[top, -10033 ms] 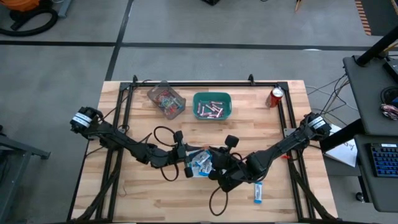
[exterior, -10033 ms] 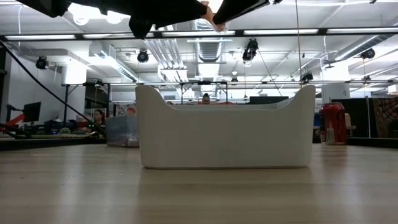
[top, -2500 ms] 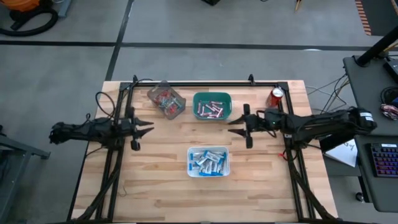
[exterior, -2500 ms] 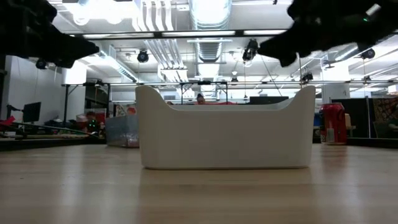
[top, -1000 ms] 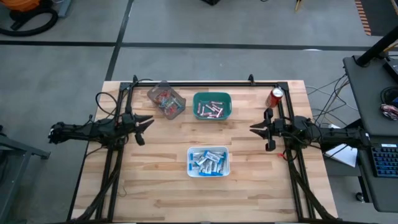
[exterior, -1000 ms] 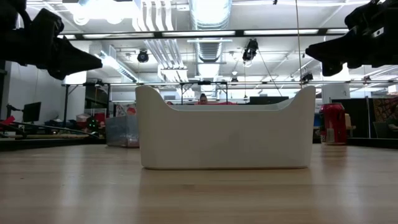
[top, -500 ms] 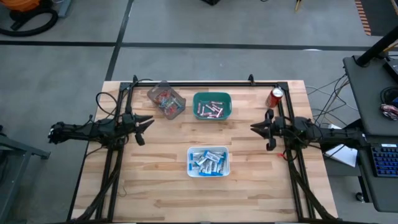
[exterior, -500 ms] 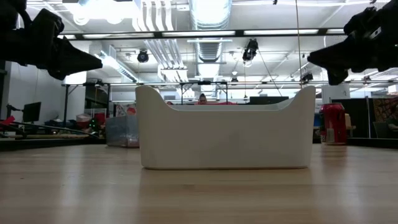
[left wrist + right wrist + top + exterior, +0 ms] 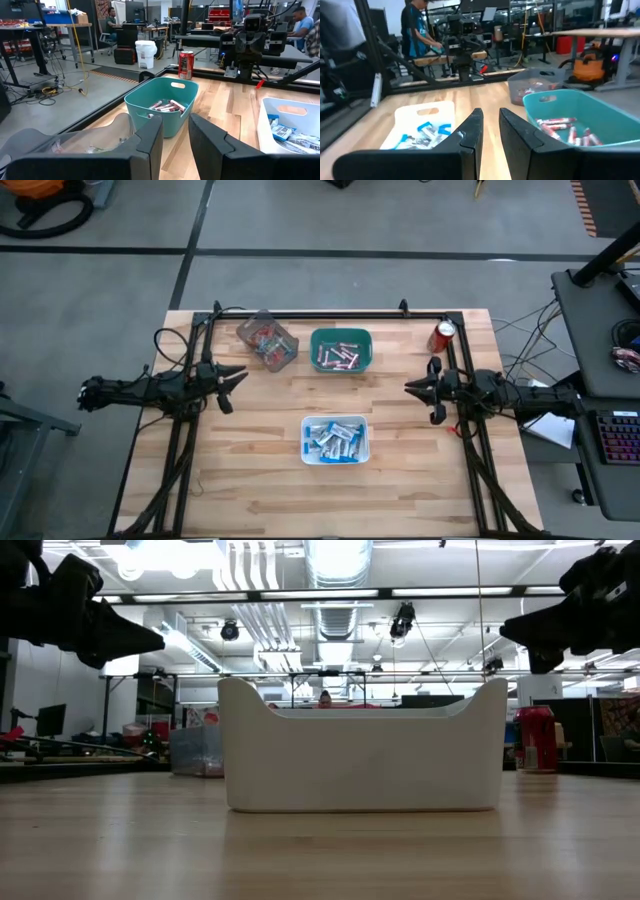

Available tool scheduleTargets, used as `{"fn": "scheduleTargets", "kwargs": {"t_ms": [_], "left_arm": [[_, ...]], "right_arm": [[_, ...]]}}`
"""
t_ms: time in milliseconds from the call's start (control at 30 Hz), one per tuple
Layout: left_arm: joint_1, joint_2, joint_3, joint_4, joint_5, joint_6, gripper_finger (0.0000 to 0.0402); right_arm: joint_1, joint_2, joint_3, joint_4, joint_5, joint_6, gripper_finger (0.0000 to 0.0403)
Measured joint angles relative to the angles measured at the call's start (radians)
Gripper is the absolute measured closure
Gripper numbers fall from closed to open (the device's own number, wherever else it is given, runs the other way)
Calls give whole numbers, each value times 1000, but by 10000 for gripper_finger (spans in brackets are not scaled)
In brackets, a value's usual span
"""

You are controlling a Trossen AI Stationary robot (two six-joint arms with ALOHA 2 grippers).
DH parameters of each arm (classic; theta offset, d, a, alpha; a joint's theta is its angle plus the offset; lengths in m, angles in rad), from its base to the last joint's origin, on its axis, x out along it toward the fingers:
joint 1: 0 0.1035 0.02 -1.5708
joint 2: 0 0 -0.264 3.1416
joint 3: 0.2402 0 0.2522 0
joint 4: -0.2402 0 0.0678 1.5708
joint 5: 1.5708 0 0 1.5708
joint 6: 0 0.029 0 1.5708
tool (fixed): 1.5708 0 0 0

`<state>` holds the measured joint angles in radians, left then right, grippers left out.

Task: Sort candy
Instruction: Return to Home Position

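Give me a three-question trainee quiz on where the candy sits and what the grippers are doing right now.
1. Fill in: the teal bin holds pinkish sticks; the clear bin beside it holds ____ pieces.
2. The blue-and-white packets lie in: A teal bin, B clear bin, C white bin.
3. True or false: the left gripper and right gripper both hang empty, clear of all three bins.
Key: 1 red-orange; 2 C; 3 true.
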<state>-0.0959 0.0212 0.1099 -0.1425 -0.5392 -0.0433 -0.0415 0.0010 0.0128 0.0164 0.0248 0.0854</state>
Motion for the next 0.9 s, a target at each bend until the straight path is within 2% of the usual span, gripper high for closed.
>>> {"fn": "scheduleTargets", "kwargs": {"t_ms": [100, 267, 600, 900], "left_arm": [[0, 0, 0, 0, 0, 0, 325], [0, 0, 0, 0, 0, 0, 325], [0, 0, 0, 0, 0, 0, 325], [0, 0, 0, 0, 0, 0, 325]], "right_arm": [[-15, 0, 0, -2, -16, -44, 346], [-53, 0, -1, 9, -128, -104, 346], [-90, 3, -1, 12, -124, 17, 346], [-90, 14, -1, 15, -126, 11, 346]]}}
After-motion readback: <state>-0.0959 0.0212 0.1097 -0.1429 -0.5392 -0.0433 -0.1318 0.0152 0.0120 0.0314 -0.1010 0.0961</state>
